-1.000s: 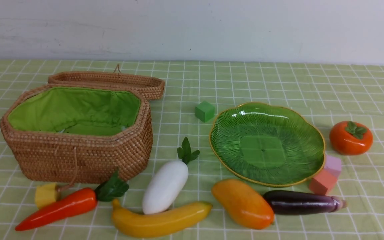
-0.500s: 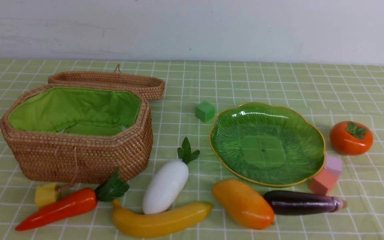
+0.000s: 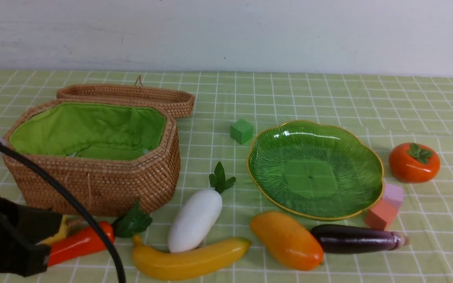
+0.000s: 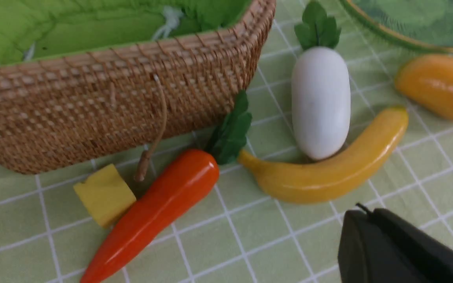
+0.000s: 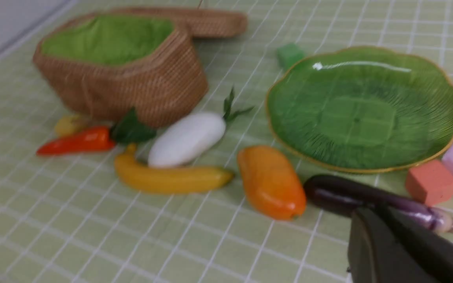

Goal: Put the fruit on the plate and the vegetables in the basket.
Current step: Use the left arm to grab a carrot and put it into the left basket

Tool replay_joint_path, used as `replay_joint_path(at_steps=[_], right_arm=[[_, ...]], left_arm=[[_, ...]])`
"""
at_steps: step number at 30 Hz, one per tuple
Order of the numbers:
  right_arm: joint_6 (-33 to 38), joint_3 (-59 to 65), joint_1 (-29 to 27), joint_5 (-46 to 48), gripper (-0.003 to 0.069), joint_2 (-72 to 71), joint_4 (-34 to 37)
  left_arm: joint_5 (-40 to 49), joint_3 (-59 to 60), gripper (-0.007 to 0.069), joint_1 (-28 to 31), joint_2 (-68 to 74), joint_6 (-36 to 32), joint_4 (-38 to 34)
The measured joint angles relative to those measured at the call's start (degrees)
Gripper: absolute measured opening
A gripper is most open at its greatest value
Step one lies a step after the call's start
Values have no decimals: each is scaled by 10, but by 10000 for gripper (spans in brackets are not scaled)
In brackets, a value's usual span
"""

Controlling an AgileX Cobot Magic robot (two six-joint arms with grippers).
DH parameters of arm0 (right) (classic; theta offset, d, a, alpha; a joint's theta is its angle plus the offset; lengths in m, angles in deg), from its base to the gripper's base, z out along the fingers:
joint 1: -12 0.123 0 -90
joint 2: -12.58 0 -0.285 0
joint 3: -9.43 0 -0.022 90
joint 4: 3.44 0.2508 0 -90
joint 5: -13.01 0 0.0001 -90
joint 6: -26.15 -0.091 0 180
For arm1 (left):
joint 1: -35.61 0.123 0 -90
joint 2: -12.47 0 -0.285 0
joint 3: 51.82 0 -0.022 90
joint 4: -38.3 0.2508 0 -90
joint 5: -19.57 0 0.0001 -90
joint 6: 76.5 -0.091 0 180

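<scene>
The shiny orange carrot point(image 3: 81, 243) lies slanted in front of the bumpy woven basket point(image 3: 92, 184). Its pointy tip aims at the left claw point(image 4: 362, 224) and its leaves are by the basket's corner. The smooth white radish point(image 3: 195, 220) slants too, leaves pointing away, and its round end touches the curved yellow banana point(image 3: 189, 259), which lies left to right. The oval mango point(image 3: 286, 239) sits just beside the long purple eggplant point(image 3: 354, 238), whose stem end points right. The round persimmon point(image 3: 413, 163) sits right of the ribbed green glass plate point(image 3: 258, 157), leafy cap up. The left claw and the right claw point(image 5: 368, 220) are both closed and hold nothing.
</scene>
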Motion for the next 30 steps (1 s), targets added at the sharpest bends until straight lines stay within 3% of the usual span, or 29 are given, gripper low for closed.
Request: replay_joint_path(at_steps=[5,10,15,19,21,22,23,24,27,30], right_arm=[[92,-101,2,95,-13,86,19],[166,-124,2,84,-10,107,56],[201,-126,2,76,-8,107,76],[211,-126,2,75,-5,107,78],[211,-126,2,75,-1,107,79],[211,-126,2,77,-1,107,81],[211,-126,2,78,-1,107,81],[211,-126,2,85,0,107,82],[211,-126,2,98,1,107,90],[212,-126,2,101,2,107,100]], left_arm=[[26,-4,-13,-31,36,-41,13],[37,-6,-12,-102,71,-47,82],[36,-15,27,-107,120,-40,154],[21,-23,157,-107,190,-74,207],[-9,-26,283,-107,234,-97,232],[-22,-26,330,-107,249,-99,241],[-25,-26,330,-107,253,-99,241],[-47,-26,403,-105,280,-101,258],[-84,-26,468,-85,325,-101,264],[-110,-26,484,-65,357,-103,268]])
